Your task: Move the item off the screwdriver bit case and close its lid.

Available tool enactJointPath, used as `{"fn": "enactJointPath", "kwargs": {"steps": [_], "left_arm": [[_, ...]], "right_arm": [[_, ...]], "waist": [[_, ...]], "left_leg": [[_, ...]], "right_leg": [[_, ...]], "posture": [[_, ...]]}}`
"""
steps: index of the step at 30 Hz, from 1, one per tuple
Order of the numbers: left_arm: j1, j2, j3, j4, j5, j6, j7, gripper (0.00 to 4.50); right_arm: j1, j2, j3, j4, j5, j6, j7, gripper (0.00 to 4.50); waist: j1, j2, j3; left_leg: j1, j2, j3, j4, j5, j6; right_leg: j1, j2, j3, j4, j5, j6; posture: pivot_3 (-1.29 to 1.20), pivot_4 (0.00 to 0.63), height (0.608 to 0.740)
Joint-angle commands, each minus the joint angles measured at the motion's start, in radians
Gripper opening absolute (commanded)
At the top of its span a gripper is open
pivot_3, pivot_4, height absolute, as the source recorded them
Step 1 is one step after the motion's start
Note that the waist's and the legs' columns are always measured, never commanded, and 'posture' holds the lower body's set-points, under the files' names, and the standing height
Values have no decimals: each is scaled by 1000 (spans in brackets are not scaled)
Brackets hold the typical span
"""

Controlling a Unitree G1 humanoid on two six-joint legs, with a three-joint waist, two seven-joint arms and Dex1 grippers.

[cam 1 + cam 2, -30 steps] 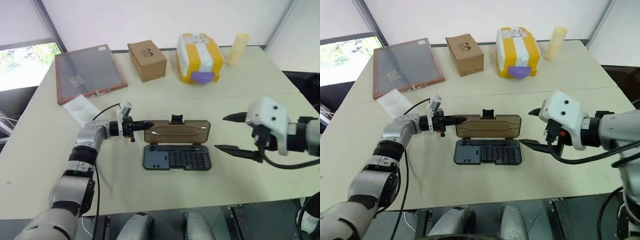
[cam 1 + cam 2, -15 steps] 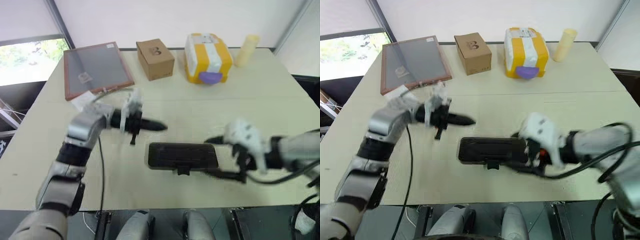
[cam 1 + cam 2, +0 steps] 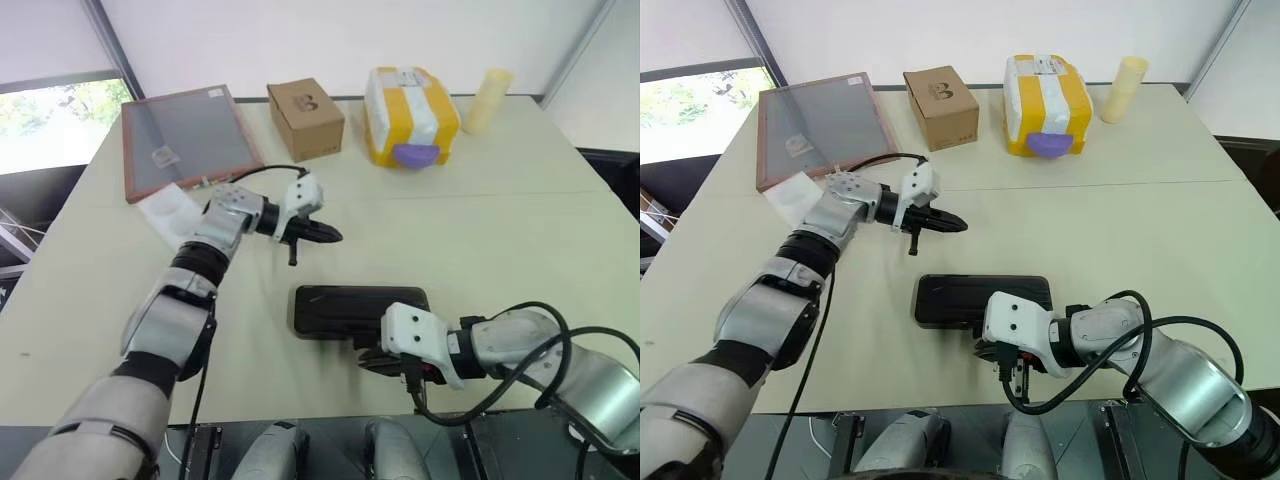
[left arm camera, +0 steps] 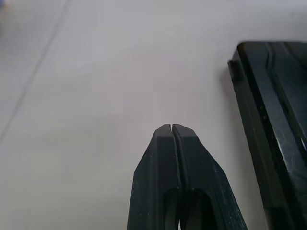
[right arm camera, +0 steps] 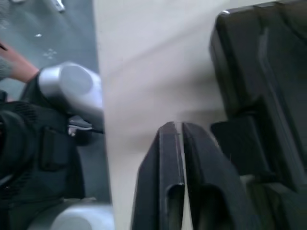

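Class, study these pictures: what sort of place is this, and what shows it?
Probably a robotics test room or lab, not a home: a plain table bearing unrelated props, a closed screwdriver bit case, a cardboard box and a taped yellow package, with bare white walls behind.

Well beyond the left claw (image 3: 335,236), a brown cardboard box (image 3: 305,120) is sitting on the beige table (image 3: 520,220) with a dark printed mark facing up. Beyond the claw and off to its right, a yellow-and-white package (image 3: 412,112) with a purple patch on its near face is resting beside the box. Farther right still, a cream cylinder (image 3: 482,87) is standing upright near the far edge. Beyond the claw to its left, a brown-framed grey panel (image 3: 185,140) is lying flat, and a white sheet (image 3: 160,210) is lying just at the panel's near corner.
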Motion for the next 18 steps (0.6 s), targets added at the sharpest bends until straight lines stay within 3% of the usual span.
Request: {"fn": "enactJointPath", "kwargs": {"steps": [1, 11, 18], "left_arm": [[-59, -13, -20, 84, 64, -106, -27, 0], [-73, -68, -47, 189, 168, -239, -73, 0], [37, -72, -97, 96, 168, -250, -265, 0]], "right_arm": [[2, -18, 11, -1, -34, -37, -24, 36], [-17, 0, 24, 73, -67, -71, -59, 36], [-8, 58, 67, 153, -116, -119, -97, 36]], "waist": [[-1, 0, 0], [2, 0, 0], [-14, 0, 0]], "left_leg": [[0, 0, 0, 0, 0, 0], [0, -1, 0, 1, 0, 0], [0, 0, 0, 0, 0, 0]], "right_leg": [[0, 0, 0, 0, 0, 0], [0, 0, 0, 5, 0, 0], [-1, 0, 0, 6, 0, 0]], "posture": [[0, 150, 740], [0, 150, 740], [0, 150, 740]]}}
